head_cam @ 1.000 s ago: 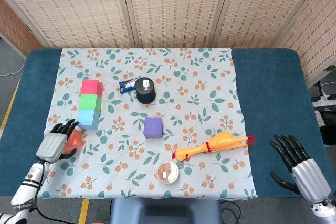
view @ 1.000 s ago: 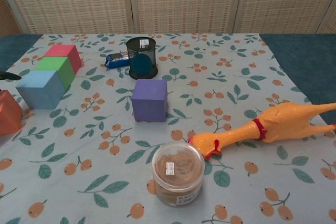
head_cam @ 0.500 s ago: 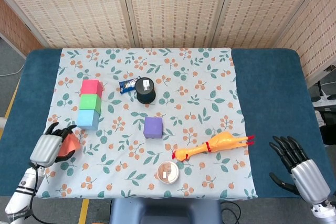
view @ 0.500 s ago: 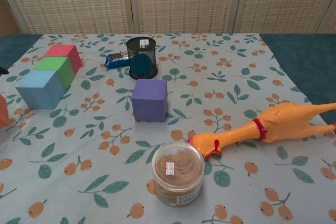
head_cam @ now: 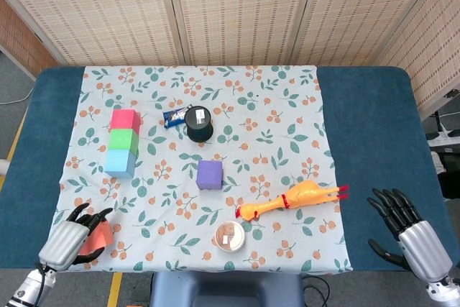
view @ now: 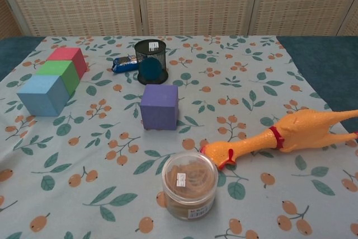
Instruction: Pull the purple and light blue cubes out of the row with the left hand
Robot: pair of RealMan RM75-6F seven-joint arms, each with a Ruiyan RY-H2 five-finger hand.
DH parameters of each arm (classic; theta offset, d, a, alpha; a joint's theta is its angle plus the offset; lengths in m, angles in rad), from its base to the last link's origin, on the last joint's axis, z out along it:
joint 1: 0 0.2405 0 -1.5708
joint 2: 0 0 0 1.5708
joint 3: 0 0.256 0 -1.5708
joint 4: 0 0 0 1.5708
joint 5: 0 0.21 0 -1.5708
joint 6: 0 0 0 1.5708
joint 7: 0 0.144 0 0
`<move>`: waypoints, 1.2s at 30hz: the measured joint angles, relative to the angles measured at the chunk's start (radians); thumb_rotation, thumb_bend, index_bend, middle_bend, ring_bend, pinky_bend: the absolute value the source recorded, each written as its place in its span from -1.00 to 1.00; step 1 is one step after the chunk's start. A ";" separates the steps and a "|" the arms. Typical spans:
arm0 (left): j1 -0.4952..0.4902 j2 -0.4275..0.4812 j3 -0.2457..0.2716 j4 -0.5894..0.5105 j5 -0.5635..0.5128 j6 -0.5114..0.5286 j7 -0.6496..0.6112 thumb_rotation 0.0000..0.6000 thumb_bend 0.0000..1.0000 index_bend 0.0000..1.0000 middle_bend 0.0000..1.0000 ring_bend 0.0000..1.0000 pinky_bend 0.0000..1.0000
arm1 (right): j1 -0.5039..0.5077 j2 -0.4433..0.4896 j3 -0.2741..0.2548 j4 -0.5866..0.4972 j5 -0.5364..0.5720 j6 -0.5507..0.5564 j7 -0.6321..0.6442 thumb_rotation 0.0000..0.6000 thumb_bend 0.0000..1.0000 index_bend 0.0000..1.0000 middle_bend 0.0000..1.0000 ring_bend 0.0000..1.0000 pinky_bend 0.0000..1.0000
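Floral tablecloth (head_cam: 287, 106) spread over the blue table (head_cam: 374, 127). Rubber chicken (head_cam: 295, 198) lying right of centre. Purple cube (head_cam: 209, 174) alone mid-cloth, well clear of the row. Light blue cube (head_cam: 120, 162) at the row's near end, touching the green cube (head_cam: 123, 140), pink cube (head_cam: 125, 119) beyond. Left hand (head_cam: 68, 239) at the near-left corner, gripping an orange block (head_cam: 95, 237). Right hand (head_cam: 408, 228) near right, fingers spread, holding nothing.
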 measured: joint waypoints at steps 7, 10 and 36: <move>0.005 0.013 -0.005 -0.011 0.010 0.017 -0.067 1.00 -0.43 -1.00 -1.00 -0.91 -0.76 | 0.001 -0.002 0.001 0.003 0.003 -0.006 -0.001 1.00 -0.66 -1.00 -1.00 -1.00 -0.95; 0.004 0.022 -0.007 -0.015 0.021 0.026 -0.089 1.00 -0.44 -1.00 -0.98 -0.92 -0.77 | 0.002 -0.003 0.001 0.005 0.005 -0.009 0.000 1.00 -0.66 -1.00 -1.00 -1.00 -0.95; -0.244 -0.214 -0.294 0.394 -0.393 -0.394 -0.136 1.00 0.07 -0.52 -0.44 -0.63 -0.70 | 0.002 0.012 0.006 0.003 0.022 -0.021 -0.003 1.00 -0.66 -1.00 -1.00 -1.00 -0.95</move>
